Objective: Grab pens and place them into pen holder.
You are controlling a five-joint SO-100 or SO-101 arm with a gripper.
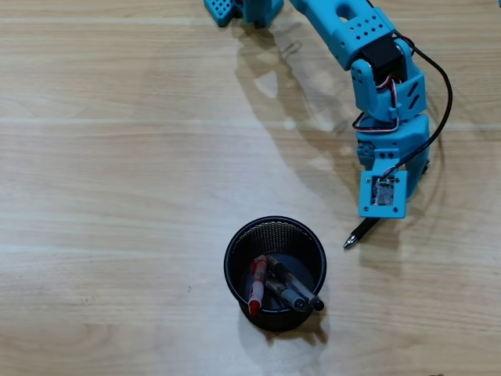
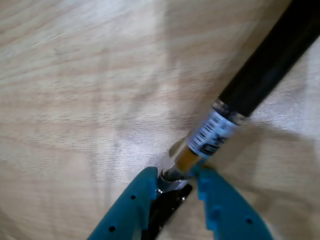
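Note:
The black-and-silver pen [image 2: 260, 65] runs from my fingers to the upper right in the wrist view. My blue gripper [image 2: 176, 172] is shut on its silver end, just past a barcode label. In the overhead view only the pen's tip [image 1: 356, 237] pokes out from under the blue wrist block [image 1: 383, 193], right of the pen holder. I cannot tell whether the pen rests on the table or hangs just above it. The black mesh pen holder [image 1: 274, 229] stands at the lower middle. It holds a red-and-white pen [image 1: 255, 287] and two clear pens [image 1: 288, 288].
The blue arm [image 1: 352, 35] reaches down from its base [image 1: 243, 9] at the top edge, with a black cable looping off its right side. The table is pale wood.

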